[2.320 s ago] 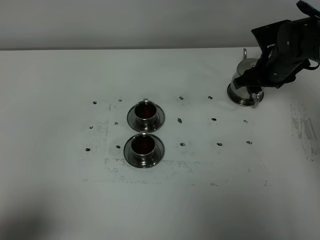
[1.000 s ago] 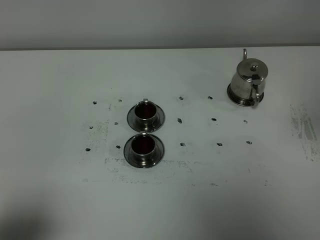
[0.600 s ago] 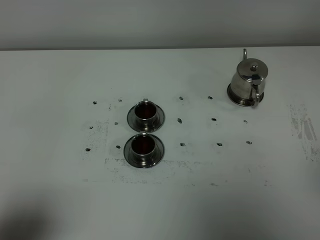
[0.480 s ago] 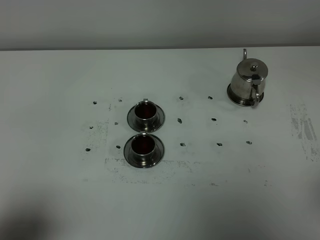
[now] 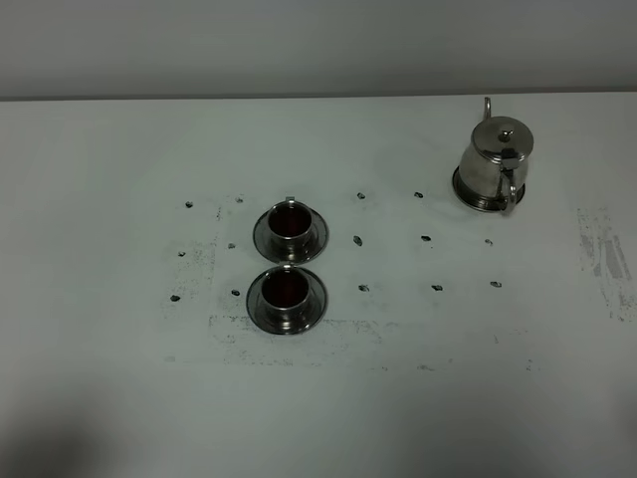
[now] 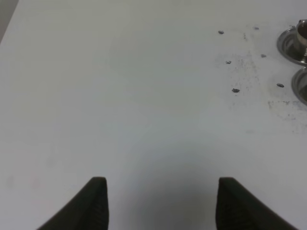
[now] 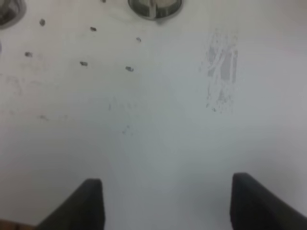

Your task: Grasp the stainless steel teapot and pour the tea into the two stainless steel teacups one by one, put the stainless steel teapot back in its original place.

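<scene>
The stainless steel teapot (image 5: 497, 157) stands upright on the round steel disc (image 5: 476, 202) at the back right of the table, handle toward the front. Its base also shows at the edge of the right wrist view (image 7: 154, 5). The two steel teacups (image 5: 290, 223) (image 5: 286, 290) stand on their saucers at centre left, one behind the other, each holding dark reddish tea. Neither arm shows in the exterior view. My left gripper (image 6: 160, 201) is open and empty over bare table, left of the saucers (image 6: 291, 44). My right gripper (image 7: 168, 201) is open and empty, in front of the teapot.
The white table (image 5: 418, 398) carries small dark marks (image 5: 426, 239) between cups and teapot, and a grey scuffed patch (image 5: 601, 254) at the right, also seen in the right wrist view (image 7: 221, 72). A grey wall runs behind the table's far edge.
The right arm, which was at the teapot's handle 2.3 s ago, has let go and left the exterior view. Teapot and cups have not moved over the last second.
</scene>
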Motion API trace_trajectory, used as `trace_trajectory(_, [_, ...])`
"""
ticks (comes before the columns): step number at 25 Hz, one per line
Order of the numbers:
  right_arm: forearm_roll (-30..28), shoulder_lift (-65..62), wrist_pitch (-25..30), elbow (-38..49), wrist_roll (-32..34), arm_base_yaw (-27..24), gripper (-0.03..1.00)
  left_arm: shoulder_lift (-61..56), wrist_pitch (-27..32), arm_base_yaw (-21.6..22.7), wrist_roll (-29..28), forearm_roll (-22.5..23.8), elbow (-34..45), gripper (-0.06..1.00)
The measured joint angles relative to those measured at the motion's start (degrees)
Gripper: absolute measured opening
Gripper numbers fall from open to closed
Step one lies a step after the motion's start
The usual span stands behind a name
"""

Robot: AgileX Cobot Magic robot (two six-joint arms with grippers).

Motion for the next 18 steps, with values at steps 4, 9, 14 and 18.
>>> trace_trajectory(4, [0.2,-3.5,0.2,0.1,0.0,-0.5,0.57,0.0,0.0,0.0,0.0,0.0,0.0,0.49])
trace_trajectory(9, [0.2,-6.6,0.3,0.2,0.0,-3.1,0.57,0.0,0.0,0.0,0.0,0.0,0.0,0.49])
trace_trajectory(14, [0.2,-8.4,0.3,0.2,0.0,-3.4,0.57,0.0,0.0,0.0,0.0,0.0,0.0,0.49])
trace_trajectory(18, [0.2,-9.1,0.3,0.2,0.0,-3.4,0.57,0.0,0.0,0.0,0.0,0.0,0.0,0.49])
